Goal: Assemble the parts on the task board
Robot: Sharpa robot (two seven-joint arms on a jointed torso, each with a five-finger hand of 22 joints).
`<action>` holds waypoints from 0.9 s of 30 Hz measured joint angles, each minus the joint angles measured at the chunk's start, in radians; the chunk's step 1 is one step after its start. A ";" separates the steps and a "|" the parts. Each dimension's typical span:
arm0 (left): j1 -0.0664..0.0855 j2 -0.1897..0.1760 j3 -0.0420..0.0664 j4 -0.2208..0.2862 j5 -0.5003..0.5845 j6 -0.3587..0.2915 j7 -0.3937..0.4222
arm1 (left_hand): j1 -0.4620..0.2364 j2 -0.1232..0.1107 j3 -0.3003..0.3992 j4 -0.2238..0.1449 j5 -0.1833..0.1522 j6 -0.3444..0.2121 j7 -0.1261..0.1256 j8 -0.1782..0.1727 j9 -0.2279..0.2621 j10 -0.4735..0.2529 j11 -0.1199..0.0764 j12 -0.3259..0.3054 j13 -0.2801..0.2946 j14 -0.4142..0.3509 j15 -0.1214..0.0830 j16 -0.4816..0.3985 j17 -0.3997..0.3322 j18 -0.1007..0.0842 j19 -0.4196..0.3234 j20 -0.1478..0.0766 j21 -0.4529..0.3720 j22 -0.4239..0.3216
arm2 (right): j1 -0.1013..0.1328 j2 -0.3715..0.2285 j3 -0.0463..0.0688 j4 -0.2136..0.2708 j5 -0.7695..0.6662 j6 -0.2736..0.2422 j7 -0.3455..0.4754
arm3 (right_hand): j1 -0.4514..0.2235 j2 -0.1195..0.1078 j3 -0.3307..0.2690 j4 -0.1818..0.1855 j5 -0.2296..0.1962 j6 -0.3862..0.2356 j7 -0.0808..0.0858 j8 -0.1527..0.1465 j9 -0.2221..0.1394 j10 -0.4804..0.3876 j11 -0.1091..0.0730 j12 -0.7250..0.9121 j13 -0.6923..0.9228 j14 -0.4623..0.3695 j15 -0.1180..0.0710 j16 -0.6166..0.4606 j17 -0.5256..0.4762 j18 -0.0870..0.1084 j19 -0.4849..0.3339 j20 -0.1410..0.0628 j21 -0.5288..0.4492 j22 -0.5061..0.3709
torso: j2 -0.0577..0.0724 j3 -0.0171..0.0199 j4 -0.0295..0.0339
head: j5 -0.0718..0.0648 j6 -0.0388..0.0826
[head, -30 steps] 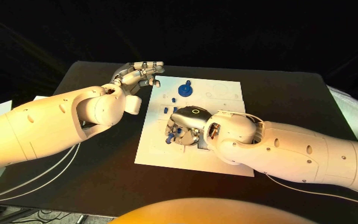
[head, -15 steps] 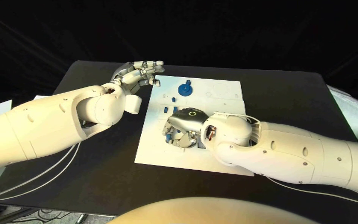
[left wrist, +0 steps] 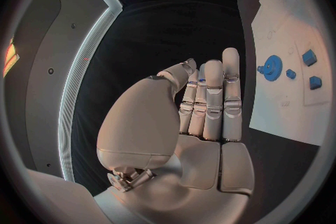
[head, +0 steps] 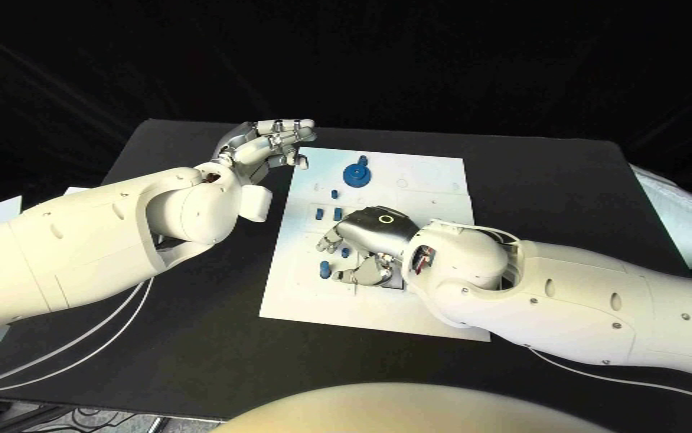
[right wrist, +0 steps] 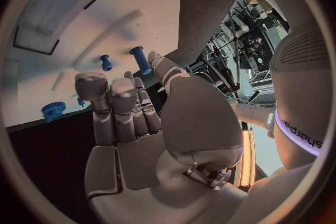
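Note:
The white task board (head: 433,178) lies in the middle of the black table. A blue gear (head: 358,171) stands near its far edge, with small blue parts (head: 319,213) below it. My right hand (head: 361,246) hovers low over the board's left middle, fingers spread and holding nothing. A blue peg (head: 320,271) stands just left of its fingertips, and the right wrist view shows this peg (right wrist: 140,60) close to a fingertip. My left hand (head: 271,143) hangs off the board's far left corner, its fingers (left wrist: 213,101) straight and empty. The gear (left wrist: 269,67) lies beside them.
Bare black table (head: 173,293) surrounds the board on all sides. A recessed panel of the board (right wrist: 52,11) and another small blue part (right wrist: 106,62) lie beyond my right hand's fingers. The left forearm (head: 101,238) reaches over the table's left side.
My right hand has shifted slightly to the right and its fingers have spread, leaving the blue peg standing free beside them. The left hand has not moved.

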 measured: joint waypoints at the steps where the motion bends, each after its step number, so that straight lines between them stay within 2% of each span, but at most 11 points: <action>1: 0.000 0.000 0.000 0.000 0.000 0.000 0.000 | 0.000 0.000 0.000 0.000 0.000 0.000 0.000 0.000 0.000 0.000 0.000 0.000 0.000 0.000 0.000 0.000 0.000 0.000 0.000 0.000 0.000 0.000 | 0.000 -0.016 0.003 0.011 0.003 -0.012 0.002 | 0.002 0.002 -0.006 0.000 0.004 0.004 0.001 0.002 0.000 0.000 0.000 0.008 0.001 0.000 0.000 -0.002 -0.004 0.000 0.000 0.000 0.000 -0.001 | 0.000 0.0001 0.0000 | 0.000 0.000; 4: 0.000 -0.002 0.000 -0.001 0.000 0.000 0.000 | 0.000 0.000 0.000 0.000 0.000 0.000 0.000 0.000 0.000 0.000 0.000 0.000 0.000 0.000 0.000 0.000 0.000 0.000 0.000 0.000 0.000 0.000 | 0.011 -0.080 0.011 0.051 0.025 -0.053 0.012 | 0.008 0.008 -0.018 0.008 0.009 0.031 -0.002 0.011 0.004 0.040 -0.009 0.044 0.006 0.000 0.000 -0.006 -0.011 0.000 0.000 0.000 0.000 0.005 | -0.001 0.0002 -0.0006 | -0.004 0.003; 7: 0.000 -0.004 -0.001 -0.002 0.000 0.000 0.000 | 0.000 0.000 0.000 0.000 0.000 0.000 0.000 0.000 0.000 0.000 0.000 0.000 0.000 0.000 0.000 0.000 0.000 0.000 0.000 0.000 0.000 0.000 | 0.035 -0.157 0.018 0.090 0.077 -0.088 0.020 | 0.014 0.014 -0.019 0.009 0.030 0.059 0.002 0.017 0.006 0.104 -0.012 0.082 0.011 0.000 0.000 -0.010 -0.014 0.000 0.015 -0.006 0.010 0.030 | -0.001 -0.0005 -0.0012 | -0.011 0.007; 12: -0.001 -0.006 -0.003 -0.001 0.000 0.000 0.000 | 0.000 0.000 0.000 0.000 0.000 0.000 0.000 0.000 0.000 0.000 0.000 0.000 0.000 0.000 0.000 0.000 0.000 0.000 0.000 0.000 0.000 0.000 | 0.080 -0.294 0.021 0.149 0.210 -0.118 0.019 | -0.001 0.029 -0.025 0.029 0.039 0.104 -0.012 0.036 0.011 0.253 -0.026 0.161 0.044 0.010 -0.027 0.086 0.107 -0.005 0.086 -0.021 0.098 0.180 | -0.003 -0.0008 -0.0037 | -0.033 0.015; 14: -0.001 -0.007 -0.003 -0.001 0.000 0.000 0.000 | 0.000 0.000 0.000 0.000 0.000 0.000 0.000 0.000 0.000 0.000 0.000 0.000 0.000 0.000 0.000 0.000 0.000 0.000 0.000 0.000 0.000 0.000 | 0.093 -0.354 0.021 0.171 0.269 -0.125 0.007 | -0.019 0.017 -0.040 0.044 0.049 0.119 -0.026 0.048 0.013 0.324 -0.048 0.205 0.073 0.011 -0.041 0.118 0.143 -0.016 0.106 -0.033 0.127 0.225 | -0.004 -0.0008 -0.0065 | -0.042 0.019; 16: -0.001 -0.007 -0.004 0.001 0.000 0.000 -0.001 | 0.000 0.000 0.000 0.000 0.000 0.000 0.000 0.000 0.000 0.000 0.000 0.000 0.000 0.000 0.000 0.000 0.000 0.000 0.000 0.000 0.000 0.000 | 0.098 -0.398 0.016 0.185 0.310 -0.128 -0.010 | -0.052 0.004 -0.070 0.070 0.078 0.133 -0.040 0.060 0.016 0.378 -0.073 0.279 0.133 0.012 -0.057 0.143 0.167 -0.017 0.119 -0.047 0.144 0.249 | -0.005 -0.0007 -0.0100 | -0.053 0.023; 17: -0.001 -0.008 -0.004 0.002 0.000 0.000 -0.001 | 0.000 0.000 0.000 0.000 0.000 0.000 0.000 0.000 0.000 0.000 0.000 0.000 0.000 0.000 0.000 0.000 0.000 0.000 0.000 0.000 0.000 0.000 | 0.100 -0.416 0.013 0.190 0.326 -0.128 -0.021 | -0.058 -0.002 -0.091 0.080 0.098 0.134 -0.042 0.068 0.016 0.378 -0.077 0.321 0.175 0.012 -0.064 0.162 0.187 -0.016 0.123 -0.050 0.148 0.254 | -0.006 -0.0007 -0.0117 | -0.056 0.024; 19: -0.001 -0.009 -0.004 0.003 0.000 0.000 -0.001 | 0.000 0.000 0.000 0.000 0.000 0.000 0.000 0.000 0.000 0.000 0.000 0.000 0.000 0.000 0.000 0.000 0.000 0.000 0.000 0.000 0.000 0.000 | 0.100 -0.452 0.005 0.203 0.354 -0.127 -0.049 | -0.078 0.003 -0.130 0.105 0.129 0.129 -0.048 0.083 0.019 0.364 -0.090 0.409 0.263 0.010 -0.066 0.199 0.229 -0.017 0.124 -0.052 0.156 0.267 | -0.007 -0.0004 -0.0151 | -0.062 0.025; 23: -0.002 -0.012 -0.004 0.007 0.000 0.000 -0.001 | 0.000 0.000 0.000 0.000 0.000 0.000 0.000 0.000 0.000 0.000 0.000 0.000 0.000 0.000 0.000 0.000 0.000 0.000 0.000 0.000 0.000 0.000 | 0.098 -0.498 -0.006 0.222 0.374 -0.119 -0.107 | -0.085 0.008 -0.193 0.158 0.165 0.120 -0.053 0.125 0.027 0.311 -0.086 0.616 0.503 0.010 -0.066 0.242 0.274 -0.016 0.129 -0.057 0.168 0.289 | -0.009 0.0010 -0.0226 | -0.071 0.027; 25: -0.003 -0.013 -0.004 0.007 0.000 0.000 -0.001 | 0.000 0.000 -0.003 -0.003 0.000 0.000 0.000 0.000 0.000 0.000 0.000 0.000 0.000 -0.002 -0.002 0.000 -0.001 0.000 0.000 0.000 -0.004 0.000 | 0.092 -0.512 -0.010 0.229 0.374 -0.112 -0.135 | -0.090 0.013 -0.220 0.177 0.176 0.118 -0.055 0.141 0.030 0.311 -0.086 0.687 0.590 0.010 -0.066 0.259 0.294 -0.032 0.129 -0.057 0.171 0.299 | -0.010 0.0015 -0.0251 | -0.074 0.027; 27: -0.003 -0.013 -0.004 0.008 0.000 0.000 -0.001 | 0.000 0.000 -0.003 -0.003 0.000 0.000 0.000 0.000 0.000 0.000 0.000 0.000 0.001 -0.004 -0.003 0.000 -0.002 0.000 0.000 0.000 -0.006 -0.001 | 0.084 -0.521 -0.014 0.235 0.369 -0.103 -0.166 | -0.090 0.013 -0.241 0.198 0.178 0.116 -0.057 0.153 0.032 0.311 -0.086 0.742 0.660 0.010 -0.066 0.272 0.311 -0.032 0.133 -0.061 0.178 0.307 | -0.011 0.0022 -0.0278 | -0.076 0.028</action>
